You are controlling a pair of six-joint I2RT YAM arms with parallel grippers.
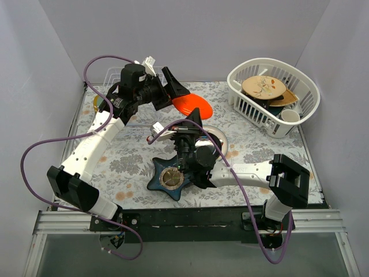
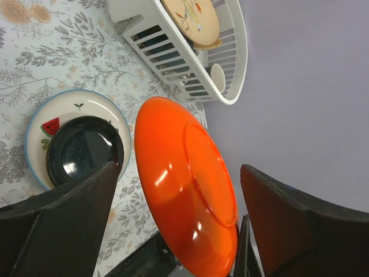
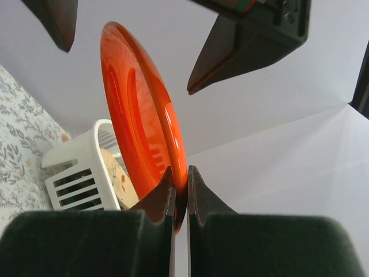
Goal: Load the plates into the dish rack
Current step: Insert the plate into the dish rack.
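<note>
The orange-red plate [image 1: 193, 105] is held on edge above the middle of the table. My right gripper [image 1: 195, 119] is shut on its lower rim; in the right wrist view the jaws [image 3: 180, 180] pinch the plate's rim [image 3: 144, 115]. My left gripper [image 1: 174, 88] is open, with the plate [image 2: 184, 184] standing between its spread fingers [image 2: 63, 225] without visible contact. The clear wire dish rack [image 1: 113, 74] sits at the back left, mostly hidden behind the left arm. Other plates are visible.
A white slotted basket [image 1: 277, 95] at the back right holds a tan sprig plate [image 1: 262, 86] and other dishes. A dark blue star dish [image 1: 170, 179] lies at the front middle. A white watermelon plate [image 2: 43, 124] carrying a black bowl [image 2: 83, 150] lies under the right arm.
</note>
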